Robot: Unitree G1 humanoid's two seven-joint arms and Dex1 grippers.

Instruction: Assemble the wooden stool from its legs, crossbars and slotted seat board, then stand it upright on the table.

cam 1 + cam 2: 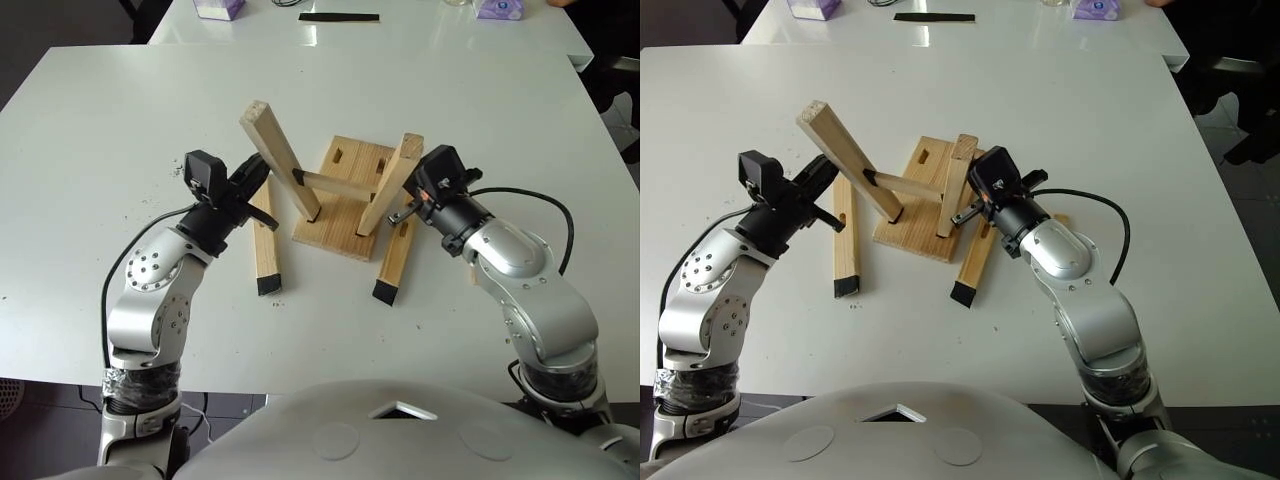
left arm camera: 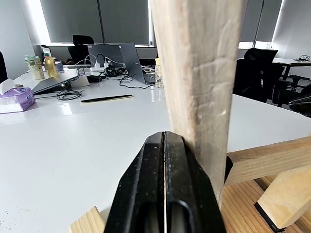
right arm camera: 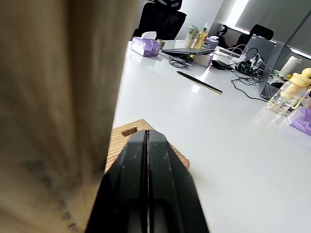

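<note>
There, the left tool [image 1: 252, 178] was pinched shut, right against the tilted leg [image 1: 278, 155]. The right tool [image 1: 404, 203] was likewise closed beside the opposite leg [image 1: 392, 180]. A crossbar [image 1: 338, 185] joined both legs, which stood on the slotted seat board [image 1: 335, 232]. It lay on the white worktop [image 1: 120, 120], between two loose legs [image 1: 265, 250].

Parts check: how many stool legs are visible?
4: left standing leg and right standing leg sit in the seat board; left flat leg and right flat leg lie beside it.
</note>
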